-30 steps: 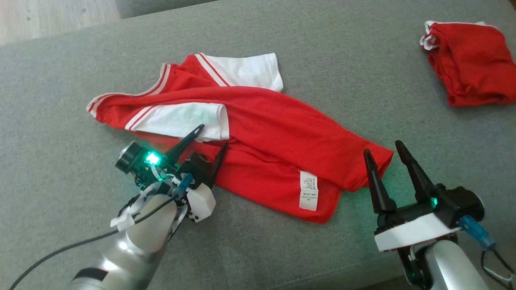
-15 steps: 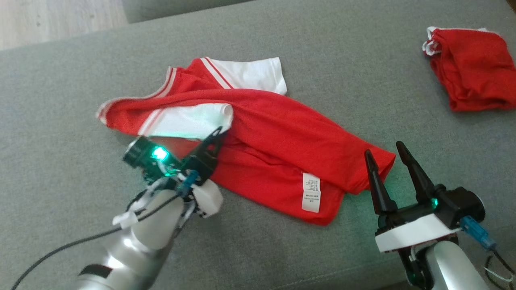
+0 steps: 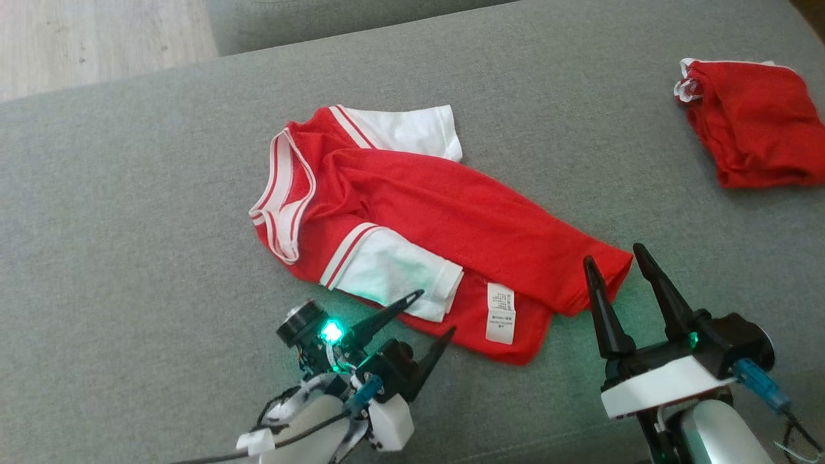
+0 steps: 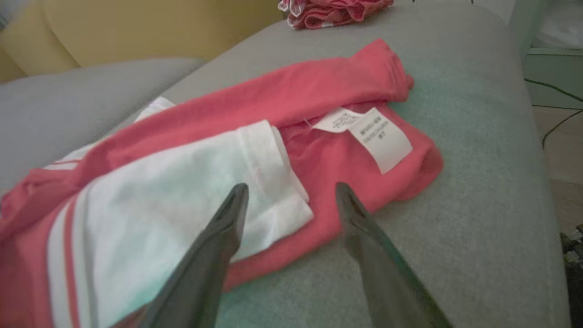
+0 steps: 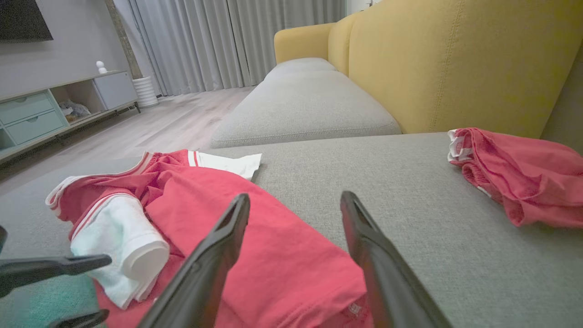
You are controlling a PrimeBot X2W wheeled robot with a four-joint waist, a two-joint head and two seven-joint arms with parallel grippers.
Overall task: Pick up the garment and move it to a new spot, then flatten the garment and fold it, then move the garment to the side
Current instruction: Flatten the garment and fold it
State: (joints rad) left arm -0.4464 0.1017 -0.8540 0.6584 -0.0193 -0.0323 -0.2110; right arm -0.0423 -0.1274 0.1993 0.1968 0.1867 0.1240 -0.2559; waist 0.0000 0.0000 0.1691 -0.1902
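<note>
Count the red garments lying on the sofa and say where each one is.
2. The red-and-white shirt lies spread across the middle of the grey cushion; a bunched red garment sits apart at its far right. More could be hidden beyond the views.

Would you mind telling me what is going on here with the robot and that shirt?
The robot is folding a red shirt on a grey sofa. The shirt lies doubled over but rumpled, with its near white sleeve on top. The left hand is open at that sleeve, holding nothing; the right hand is open by the shirt's hem end. Another red garment sits off to the right.
</note>
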